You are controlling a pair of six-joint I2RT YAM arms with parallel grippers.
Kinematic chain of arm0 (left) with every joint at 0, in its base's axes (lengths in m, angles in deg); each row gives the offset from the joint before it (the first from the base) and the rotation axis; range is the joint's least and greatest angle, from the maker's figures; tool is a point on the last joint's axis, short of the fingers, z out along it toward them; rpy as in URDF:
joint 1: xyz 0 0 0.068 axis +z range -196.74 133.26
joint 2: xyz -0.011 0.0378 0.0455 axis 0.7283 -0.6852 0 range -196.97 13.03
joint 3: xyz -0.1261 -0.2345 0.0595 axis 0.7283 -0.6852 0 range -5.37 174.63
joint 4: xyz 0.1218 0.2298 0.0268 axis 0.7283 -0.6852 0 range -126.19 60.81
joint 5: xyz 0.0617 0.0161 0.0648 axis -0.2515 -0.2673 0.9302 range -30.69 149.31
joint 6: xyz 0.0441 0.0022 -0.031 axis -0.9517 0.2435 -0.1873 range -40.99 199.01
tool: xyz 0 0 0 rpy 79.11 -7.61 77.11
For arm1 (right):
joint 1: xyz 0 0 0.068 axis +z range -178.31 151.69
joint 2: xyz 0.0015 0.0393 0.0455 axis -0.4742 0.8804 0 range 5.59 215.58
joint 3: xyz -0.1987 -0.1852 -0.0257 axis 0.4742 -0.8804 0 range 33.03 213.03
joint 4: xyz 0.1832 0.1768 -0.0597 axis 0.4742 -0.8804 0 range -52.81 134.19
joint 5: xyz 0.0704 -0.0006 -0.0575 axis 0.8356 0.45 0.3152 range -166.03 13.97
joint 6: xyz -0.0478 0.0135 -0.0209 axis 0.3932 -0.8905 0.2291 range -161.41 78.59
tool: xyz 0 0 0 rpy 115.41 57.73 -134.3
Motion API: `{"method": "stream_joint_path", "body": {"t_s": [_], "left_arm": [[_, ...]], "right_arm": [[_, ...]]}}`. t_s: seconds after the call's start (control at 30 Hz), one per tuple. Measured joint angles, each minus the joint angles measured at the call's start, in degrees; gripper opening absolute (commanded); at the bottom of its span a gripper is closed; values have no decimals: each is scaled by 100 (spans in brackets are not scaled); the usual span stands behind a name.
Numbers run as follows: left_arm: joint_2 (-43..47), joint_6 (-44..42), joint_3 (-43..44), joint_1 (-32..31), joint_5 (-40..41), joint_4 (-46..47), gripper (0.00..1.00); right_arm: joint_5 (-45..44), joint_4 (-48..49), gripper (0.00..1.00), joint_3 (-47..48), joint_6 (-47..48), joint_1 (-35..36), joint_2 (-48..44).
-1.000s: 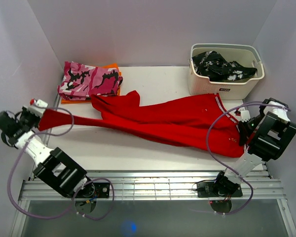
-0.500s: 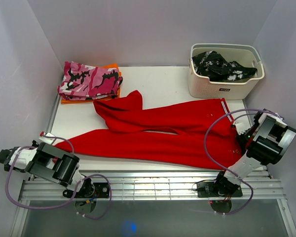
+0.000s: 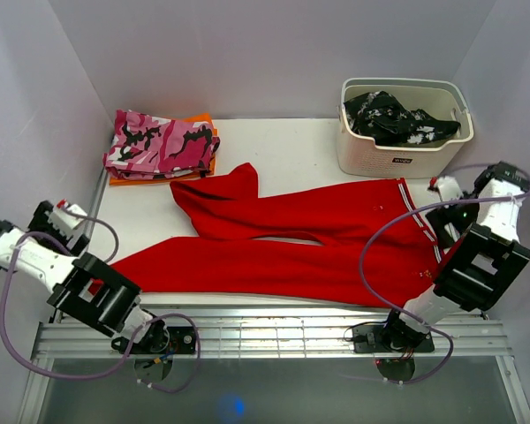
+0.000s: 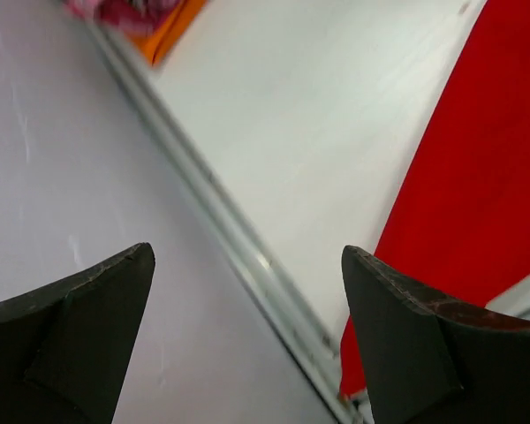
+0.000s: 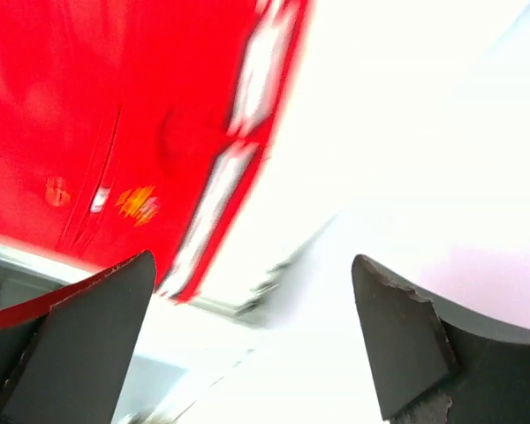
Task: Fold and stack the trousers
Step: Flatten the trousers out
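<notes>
The red trousers (image 3: 291, 252) lie spread out across the white table, legs pointing left. Their white-striped end (image 3: 417, 212) is at the right. My left gripper (image 3: 69, 223) hovers open just off the leg end by the table's left edge, holding nothing. In the left wrist view the left gripper (image 4: 247, 254) frames the table rail, with the trousers (image 4: 477, 177) to the right. My right gripper (image 3: 443, 208) is open beside the striped end. The right gripper (image 5: 253, 263) is empty in the right wrist view, and the trousers (image 5: 115, 106) show their stripes (image 5: 247, 88).
A folded pink camouflage garment (image 3: 159, 141) on an orange cloth (image 3: 199, 119) sits at the back left. A cream basket (image 3: 397, 159) holding a black-and-white garment (image 3: 393, 115) stands at the back right. Walls close in on both sides.
Both grippers opened and let go of the trousers, which now lie flat. The left arm rose back from the front-left corner; the right gripper moved up and away from the striped end.
</notes>
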Motion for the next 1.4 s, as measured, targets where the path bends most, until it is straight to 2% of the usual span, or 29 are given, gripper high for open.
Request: {"method": "stream_joint_path", "body": {"t_s": [0.1,0.2,0.3,0.33,0.4,0.43,0.5,0.57,0.63,0.7,0.83,0.9,0.93,1.0,1.03,1.2,1.4], "left_arm": [[109,780,195,-1036,-334,-186,96],[-63,1926,498,-1639,-715,-308,96],[-472,3128,776,-1851,-1147,-264,98],[-651,3709,778,-1860,-1281,-173,98],[-761,4822,603,-1858,-1438,249,98],[-568,5519,280,-1856,-1445,577,98],[-96,6293,-243,-1871,-1174,1182,98],[337,6658,-514,-1886,-957,1508,98],[514,6922,-625,-1886,-870,1722,98],[520,7182,-706,-1886,-833,1875,98],[520,7396,-708,-1886,-809,2017,98],[531,7416,-708,-1886,-782,2041,98],[540,7423,-708,-1886,-758,2050,98],[560,7427,-708,-1886,-745,2065,98],[568,7434,-706,-1886,-741,2087,98],[553,7499,-643,-1886,-715,2155,98],[472,7405,-280,-1886,-905,2218,98]], "right_arm": [[763,-160,93,1322,-120,546,-55],[1322,-44,93,1788,-573,1580,-302],[1818,369,93,1869,-1447,3152,-452],[2135,730,93,1871,-1864,3915,-424],[2199,1287,92,1912,-2610,5088,-289],[2199,1672,91,2175,-2949,5637,22],[2065,2474,90,3407,-3576,6732,1344],[1969,3005,89,4601,-4028,7523,2719],[1882,3526,89,5254,-4282,8105,3674],[1860,3965,90,5276,-4470,8487,4129],[1786,4802,75,5200,-4653,8769,4441],[1641,5042,57,5333,-4603,8776,4623],[1576,5125,34,5392,-4568,8773,4719],[1432,5217,13,5460,-4419,8771,4905],[1364,5204,8,5460,-4358,8771,4955],[1198,4933,8,5158,-3886,8734,4767],[1659,3790,8,3873,-2872,8697,2938]]}}
